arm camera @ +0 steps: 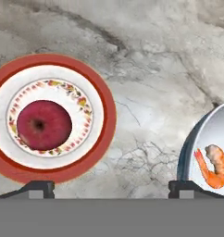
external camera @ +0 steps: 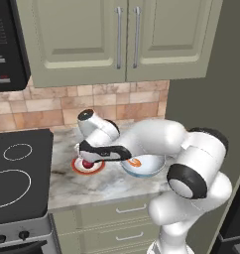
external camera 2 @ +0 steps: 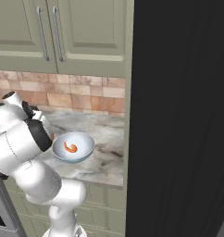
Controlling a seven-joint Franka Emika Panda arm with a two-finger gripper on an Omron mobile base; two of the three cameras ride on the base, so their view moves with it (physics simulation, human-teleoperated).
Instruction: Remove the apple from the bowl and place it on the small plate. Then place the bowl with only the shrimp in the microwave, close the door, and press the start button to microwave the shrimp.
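- The cabinets (external camera: 119,39) hang pale green over the tiled wall, two long handles at their middle seam.
- The microwave (external camera: 8,44) shows as a black corner at the upper left of the left base view, its side panel facing the arm.
- The stove (external camera: 18,173) lies black to the left of the counter, with white burner rings.
- The counter (external camera: 107,181) is grey marble and carries both dishes.
- The bowl (external camera 2: 73,146) stands on the counter to the right of the plate, apart from it, with marble between them.
- The plate (arm camera: 53,118) lies flat on the marble, orange-red rim, white centre.
- The gripper (external camera: 87,158) hangs just above the plate; in the hand view its two dark tips stand wide apart, one by the plate's near rim, the other by the bowl's rim, pinching nothing.
- The apple (arm camera: 44,125) sits on the plate's centre, dark red, free of the tips.
- The shrimp (arm camera: 214,165) lies alone in the bowl, orange and curled.
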